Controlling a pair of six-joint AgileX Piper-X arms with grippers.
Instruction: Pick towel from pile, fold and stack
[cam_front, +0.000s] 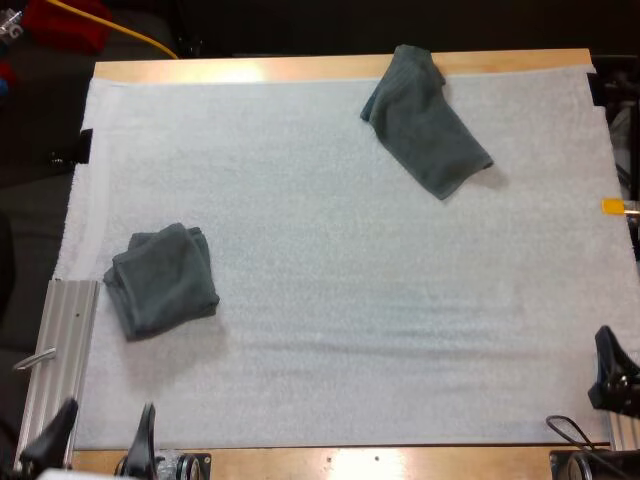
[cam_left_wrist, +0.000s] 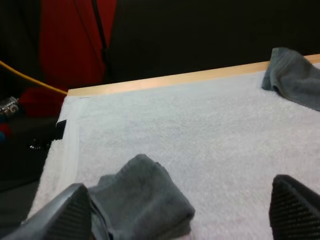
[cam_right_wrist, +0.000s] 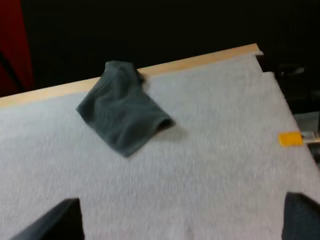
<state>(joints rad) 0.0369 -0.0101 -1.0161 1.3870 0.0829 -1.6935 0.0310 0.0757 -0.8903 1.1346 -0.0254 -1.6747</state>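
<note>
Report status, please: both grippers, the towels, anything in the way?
Left gripper open, right gripper open, both at near edge of mat. Crumpled towel at far edge, folded towel at left, neither held. Nothing in the way.

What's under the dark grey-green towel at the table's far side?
The dark grey-green towel lies on the white mat, its far end over the wooden table edge. Anything beneath it is hidden by the cloth.

White mat (cam_front: 330, 300) covers wooden table (cam_front: 250, 70) (1 aluminium rail (cam_front: 65, 350) alongside).
</note>
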